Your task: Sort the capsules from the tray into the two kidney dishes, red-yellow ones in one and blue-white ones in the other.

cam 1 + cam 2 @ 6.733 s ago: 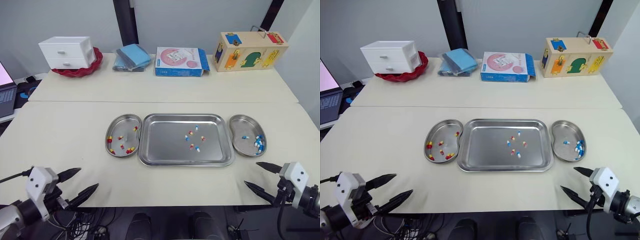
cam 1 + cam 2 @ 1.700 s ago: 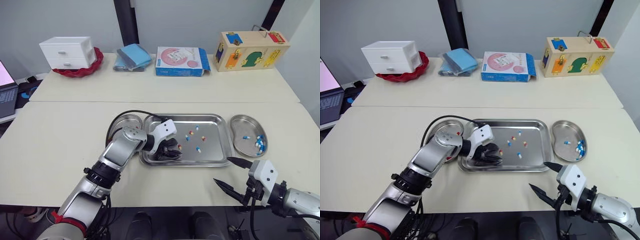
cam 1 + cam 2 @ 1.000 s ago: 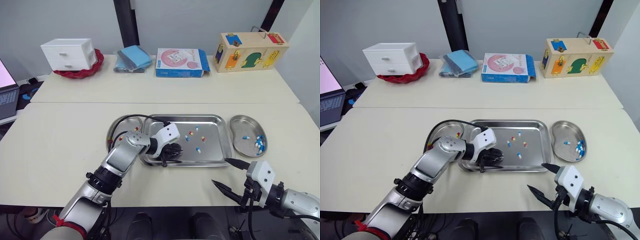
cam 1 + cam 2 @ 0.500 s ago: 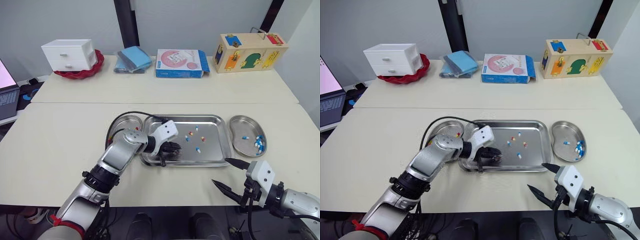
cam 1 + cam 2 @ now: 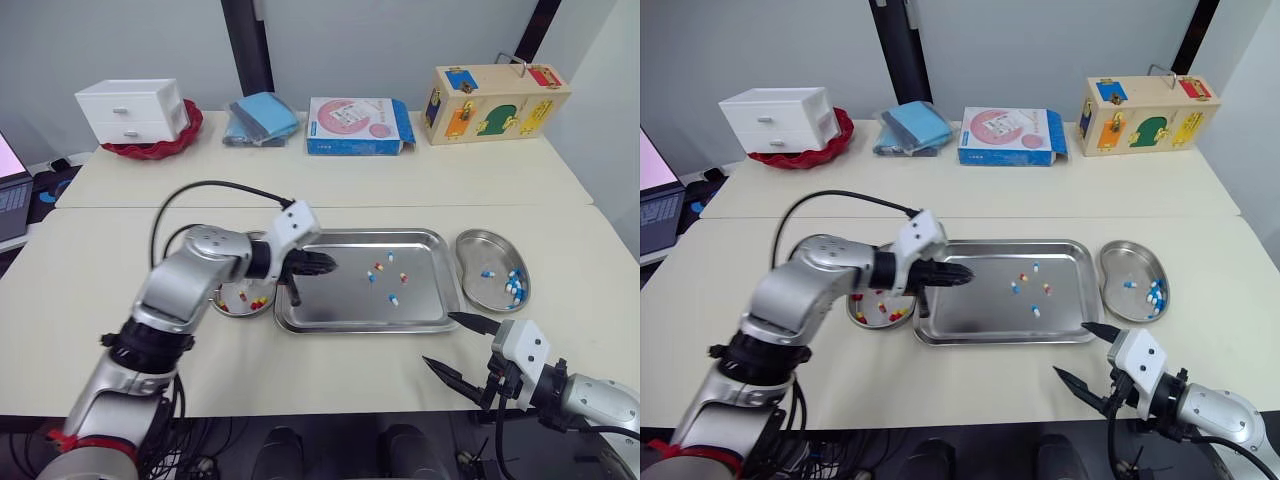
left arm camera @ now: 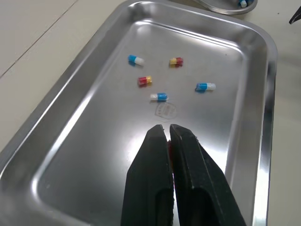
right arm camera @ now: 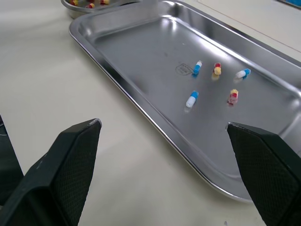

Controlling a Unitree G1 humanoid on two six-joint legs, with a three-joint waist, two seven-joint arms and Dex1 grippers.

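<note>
Just five capsules (image 5: pixel 379 267) in tray (image 5: pixel 330 300); red-yellow left dish (image 5: pixel 228 300), blue-white right dish (image 5: pixel 482 292).

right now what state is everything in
left gripper, shut on capsule
right gripper, open, empty
tray, holds five loose capsules
left dish, red-yellow ones in it
right dish, blue-white ones in it
drawers, shut

The left pincer (image 5: pixel 318 265), fingers pressed together, hovers over the left end of the tray (image 5: pixel 360 328), beside the left kidney dish (image 5: pixel 225 305). Five capsules (image 5: pixel 393 298) lie in the tray. The right pincer (image 5: pixel 455 345), fingers spread, sits at the front edge of the bench (image 5: pixel 100 240).
</note>
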